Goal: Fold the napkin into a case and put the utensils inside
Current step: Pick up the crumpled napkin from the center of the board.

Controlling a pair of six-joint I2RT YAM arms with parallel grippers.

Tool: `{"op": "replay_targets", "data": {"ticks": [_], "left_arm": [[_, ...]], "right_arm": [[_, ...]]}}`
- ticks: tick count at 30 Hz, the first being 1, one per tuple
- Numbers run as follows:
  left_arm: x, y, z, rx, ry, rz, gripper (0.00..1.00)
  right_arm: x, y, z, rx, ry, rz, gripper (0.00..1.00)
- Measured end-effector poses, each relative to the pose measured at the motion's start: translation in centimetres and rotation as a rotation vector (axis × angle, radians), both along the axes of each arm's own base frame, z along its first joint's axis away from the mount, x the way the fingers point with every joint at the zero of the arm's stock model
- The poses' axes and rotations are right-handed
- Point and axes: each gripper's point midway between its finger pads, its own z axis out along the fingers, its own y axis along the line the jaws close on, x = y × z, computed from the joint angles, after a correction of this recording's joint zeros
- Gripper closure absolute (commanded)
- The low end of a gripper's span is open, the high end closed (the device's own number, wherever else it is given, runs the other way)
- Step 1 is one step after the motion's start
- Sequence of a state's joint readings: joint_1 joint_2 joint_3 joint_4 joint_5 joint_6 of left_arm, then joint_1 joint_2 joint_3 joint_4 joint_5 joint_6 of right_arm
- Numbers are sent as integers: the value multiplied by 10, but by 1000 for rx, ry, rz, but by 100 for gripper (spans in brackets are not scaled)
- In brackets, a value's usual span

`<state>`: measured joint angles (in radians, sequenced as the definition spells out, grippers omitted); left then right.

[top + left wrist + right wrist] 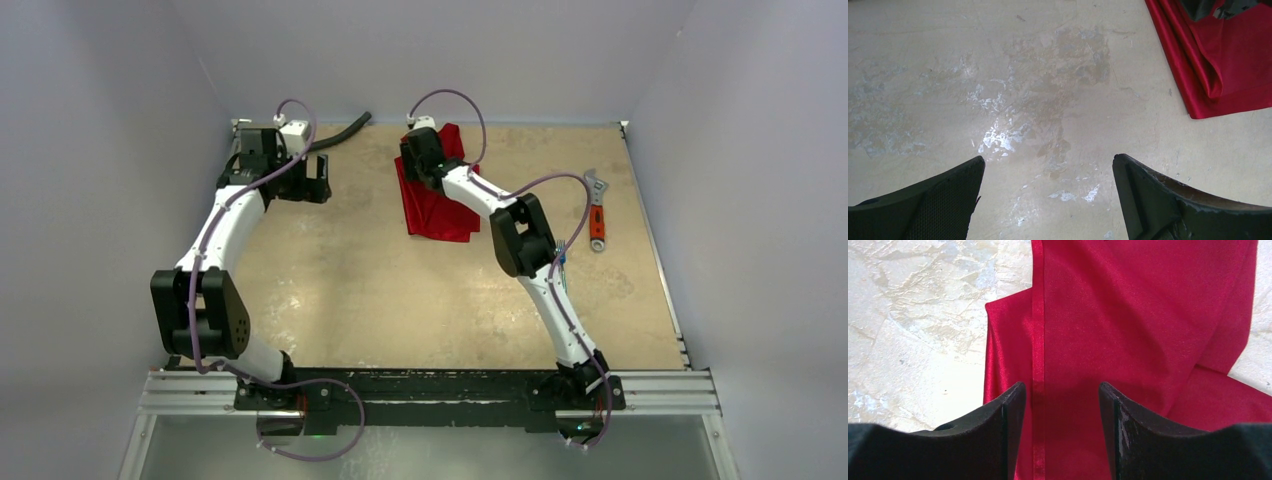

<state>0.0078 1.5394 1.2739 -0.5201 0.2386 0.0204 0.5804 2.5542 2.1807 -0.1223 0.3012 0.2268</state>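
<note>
The red napkin (440,215) lies partly folded at the back middle of the table, with a hem strip running along it (1038,340). My right gripper (422,165) hovers low over its far part, jaws apart, the hem and cloth showing between the fingertips (1062,387); nothing is pinched. My left gripper (305,180) is wide open over bare table (1048,160), left of the napkin's folded edge (1198,75). Slim bluish utensils (562,262) peek out beside the right forearm, mostly hidden by it.
An orange-handled wrench (597,210) lies near the right edge. A black hose (340,133) curves along the back wall behind the left gripper. White walls close in the table on three sides.
</note>
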Motion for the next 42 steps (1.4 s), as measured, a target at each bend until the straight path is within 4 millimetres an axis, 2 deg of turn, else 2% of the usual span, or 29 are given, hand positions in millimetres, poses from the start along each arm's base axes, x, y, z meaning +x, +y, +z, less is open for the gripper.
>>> {"op": "replay_targets", "data": {"ticks": [3, 5, 8, 12, 14, 16, 21, 23, 25, 28, 30, 34, 38, 42], "left_arm": [[0, 1, 3, 4, -8, 0, 2], [0, 1, 3, 6, -7, 2, 2], [-1, 2, 2, 9, -6, 5, 1], [-1, 3, 1, 13, -1, 9, 1], [-2, 3, 1, 13, 4, 10, 1], [-3, 3, 0, 15, 9, 11, 2], [-4, 3, 0, 15, 12, 10, 2], [-4, 3, 1, 17, 8, 1, 1], [-3, 2, 2, 20, 1, -15, 1], [-4, -2, 5, 17, -14, -50, 1], [-3, -5, 11, 17, -39, -80, 1], [3, -13, 29, 32, -131, -141, 1], [6, -34, 41, 83, -225, -242, 1], [13, -52, 49, 131, -302, -340, 2]], "right_arm": [[0, 1, -8, 1, 10, -5, 43], [1, 1, -11, 4, 15, -10, 49], [0, 0, -15, 3, 22, -15, 64], [0, 0, -14, 9, 23, -22, 89], [0, 0, -14, 12, 23, -25, 97], [0, 0, -14, 14, 19, -26, 100], [-10, -6, -8, 6, 23, -12, 100], [-16, -7, 4, 11, 16, 5, 100], [-21, -6, 24, 29, -5, 33, 100], [-27, 2, 66, 74, -59, 91, 100], [-31, 9, 102, 113, -109, 134, 100], [-46, 24, 150, 180, -167, 224, 100], [-66, 39, 167, 219, -162, 323, 100], [-88, 52, 155, 224, -110, 423, 100]]}}
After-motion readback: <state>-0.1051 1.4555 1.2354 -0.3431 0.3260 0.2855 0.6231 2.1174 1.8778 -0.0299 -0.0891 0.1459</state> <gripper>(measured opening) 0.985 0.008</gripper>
